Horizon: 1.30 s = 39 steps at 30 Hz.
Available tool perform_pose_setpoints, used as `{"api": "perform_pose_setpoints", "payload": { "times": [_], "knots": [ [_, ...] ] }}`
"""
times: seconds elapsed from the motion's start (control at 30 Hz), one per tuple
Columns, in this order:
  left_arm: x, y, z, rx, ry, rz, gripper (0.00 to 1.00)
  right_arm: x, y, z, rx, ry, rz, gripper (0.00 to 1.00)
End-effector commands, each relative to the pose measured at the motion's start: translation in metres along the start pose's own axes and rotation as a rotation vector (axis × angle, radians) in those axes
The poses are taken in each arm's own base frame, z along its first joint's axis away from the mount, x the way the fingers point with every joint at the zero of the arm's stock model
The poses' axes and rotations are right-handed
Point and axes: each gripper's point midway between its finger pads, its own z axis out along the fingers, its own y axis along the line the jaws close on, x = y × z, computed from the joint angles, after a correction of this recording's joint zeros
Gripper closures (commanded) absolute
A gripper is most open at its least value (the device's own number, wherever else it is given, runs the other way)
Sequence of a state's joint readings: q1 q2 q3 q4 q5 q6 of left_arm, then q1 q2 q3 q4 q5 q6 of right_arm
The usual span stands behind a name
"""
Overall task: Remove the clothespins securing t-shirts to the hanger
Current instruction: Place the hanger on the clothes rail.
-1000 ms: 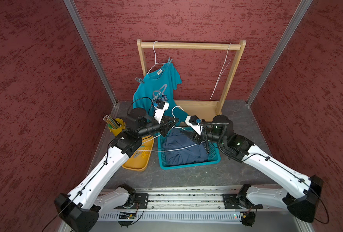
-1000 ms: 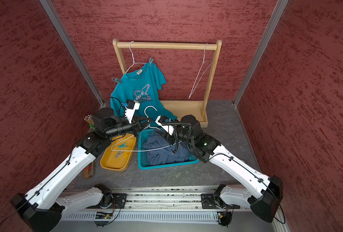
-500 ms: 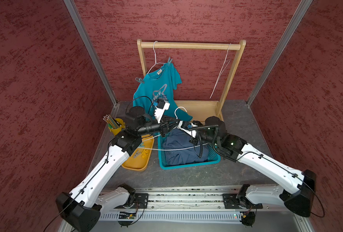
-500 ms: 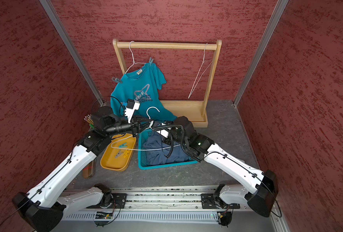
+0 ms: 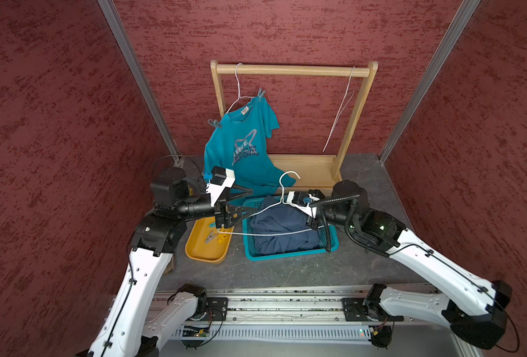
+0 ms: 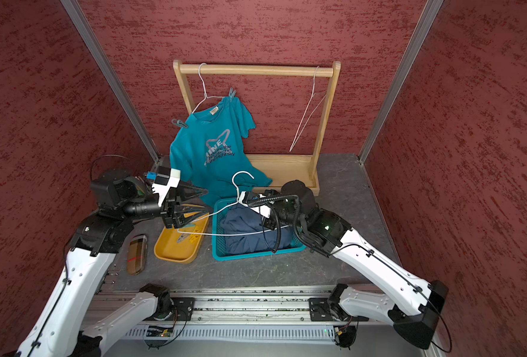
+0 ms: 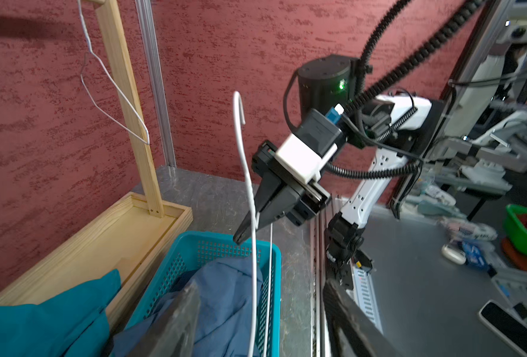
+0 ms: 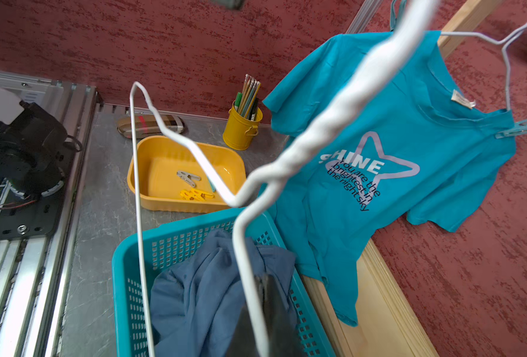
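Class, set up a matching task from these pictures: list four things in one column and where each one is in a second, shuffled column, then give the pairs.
Things:
1. teal t-shirt
2. dark blue t-shirt
3. yellow clothespins
4. bare white hanger

Places:
A. in the yellow tray
B. gripped by the right gripper
C. hanging from the wooden rack
D. in the teal basket

Pairs: 1-C, 2-D, 3-A, 4-B

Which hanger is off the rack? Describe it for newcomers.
In front of the wooden rack sits a teal basket. Above it, the right pincer grips a white wire hanger. The shirt hanger and the empty hanger hook on the rail; this one doesn't.
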<state>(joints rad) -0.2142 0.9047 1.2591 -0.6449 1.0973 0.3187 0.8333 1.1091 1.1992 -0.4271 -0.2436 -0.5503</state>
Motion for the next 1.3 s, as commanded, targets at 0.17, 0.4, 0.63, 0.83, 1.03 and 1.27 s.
{"api": "perform_pose_setpoints", "payload": {
  "times": [0.17,0.4,0.63,0.83,1.03,1.27],
  "knots": [
    [0.055,-0.008,0.012,0.059,0.146,-0.029,0.36,-0.007,0.005,-0.011,-0.021,-0.020,0.012,1.00],
    [0.094,-0.004,0.028,0.063,0.293,-0.101,0.51,-0.012,0.003,-0.009,-0.017,-0.048,0.006,1.00],
    [0.107,0.006,0.030,0.015,0.343,-0.134,1.00,-0.008,-0.007,-0.007,0.044,-0.035,0.023,1.00],
    [0.098,0.016,0.022,-0.079,0.277,-0.126,1.00,0.000,-0.020,-0.008,0.143,-0.030,0.024,0.90],
    [0.084,0.021,0.016,-0.113,0.193,-0.160,1.00,-0.003,-0.025,-0.008,0.179,-0.067,0.015,0.73],
    [0.095,0.059,0.005,-0.343,0.247,-0.195,1.00,-0.010,-0.046,-0.026,0.327,-0.123,0.034,0.48]
  ]
}}
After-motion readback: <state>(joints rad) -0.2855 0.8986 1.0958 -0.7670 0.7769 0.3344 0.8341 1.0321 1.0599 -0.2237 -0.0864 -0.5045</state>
